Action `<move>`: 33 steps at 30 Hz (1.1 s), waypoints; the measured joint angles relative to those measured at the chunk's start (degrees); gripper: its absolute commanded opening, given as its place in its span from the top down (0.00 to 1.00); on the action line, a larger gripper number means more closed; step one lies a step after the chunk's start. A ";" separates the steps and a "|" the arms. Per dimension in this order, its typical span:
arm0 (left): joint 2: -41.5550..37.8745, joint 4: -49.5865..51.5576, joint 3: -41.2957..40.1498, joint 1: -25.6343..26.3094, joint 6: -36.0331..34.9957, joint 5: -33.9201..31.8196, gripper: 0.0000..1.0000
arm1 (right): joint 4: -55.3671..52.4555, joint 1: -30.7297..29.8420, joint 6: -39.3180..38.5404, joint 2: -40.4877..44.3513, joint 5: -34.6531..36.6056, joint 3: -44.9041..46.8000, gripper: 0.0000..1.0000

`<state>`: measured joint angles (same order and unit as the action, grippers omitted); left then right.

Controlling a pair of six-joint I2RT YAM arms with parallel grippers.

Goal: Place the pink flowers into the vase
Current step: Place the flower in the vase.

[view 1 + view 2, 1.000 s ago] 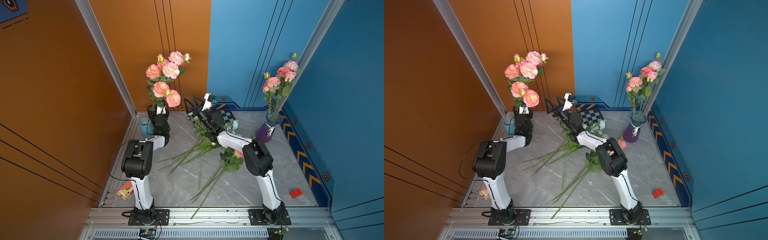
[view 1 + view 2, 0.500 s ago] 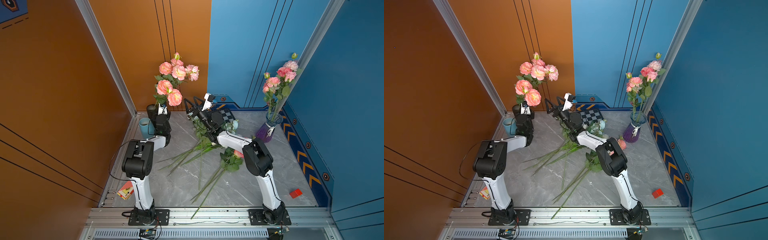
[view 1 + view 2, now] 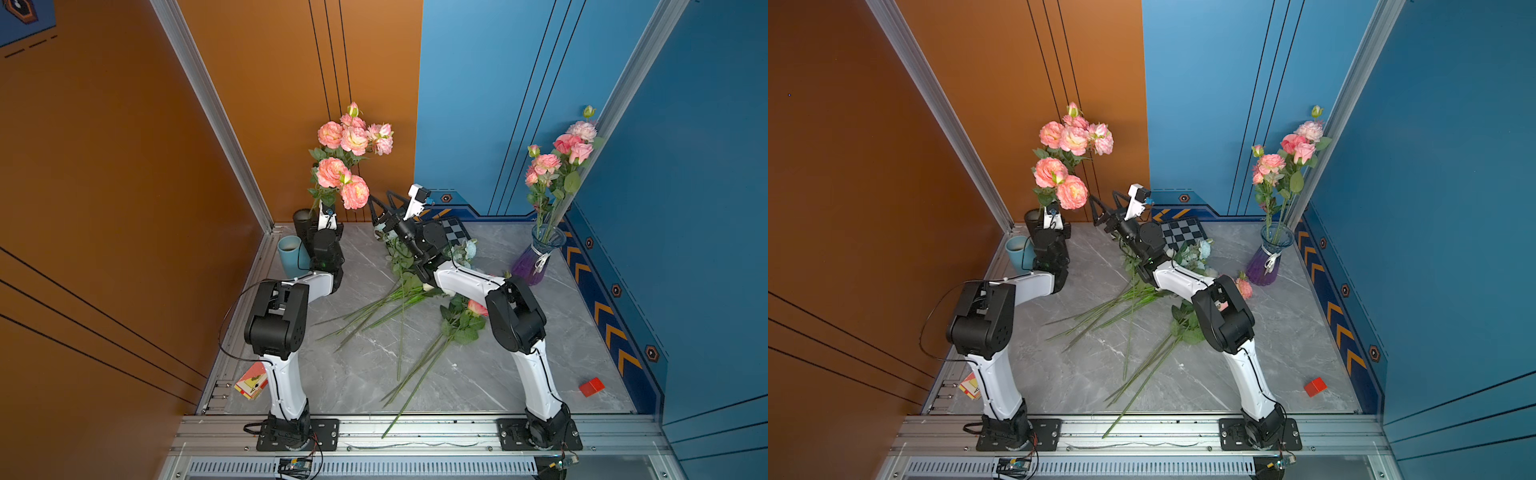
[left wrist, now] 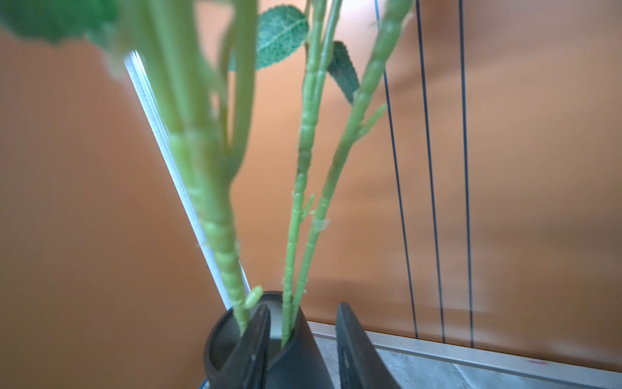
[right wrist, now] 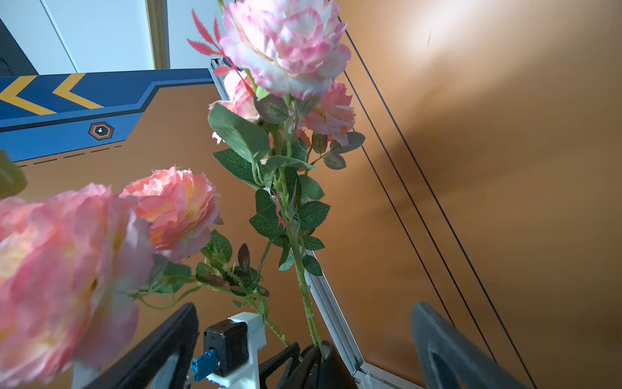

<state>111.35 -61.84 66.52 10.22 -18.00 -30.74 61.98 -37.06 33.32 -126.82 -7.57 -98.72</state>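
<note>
Though both top views hide the left hand's fingers, its wrist view shows them apart at the black vase (image 4: pixel 215 347) holding pink flowers (image 3: pixel 353 139); the right hand (image 3: pixel 380 197) gapes empty.

L arm stretched fwd, L tool (image 4: pixel 303 306) jaws slightly parted; R tool (image 5: pixel 304 308) tilted up toward it, jaws wide.

Grey marbled counter (image 3: pixel 361 374): loose pink flowers (image 3: pixel 477 307) lie across its middle (long stems fanned toward the front edge). A black vase (image 3: pixel 301 220) and blue cup (image 3: pixel 289 253) stand in the far left corner, a purple vase (image 3: pixel 536 259) far right, a red block (image 3: pixel 591 387) near front right.
</note>
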 measured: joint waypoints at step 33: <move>-9.99 0.17 -15.08 13.31 -1.25 2.27 0.01 | -43.91 5.99 -5.31 23.26 9.75 12.92 0.00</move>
<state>101.36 -61.67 51.44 23.53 -19.25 -28.47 18.06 -31.07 28.01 -103.57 2.17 -85.80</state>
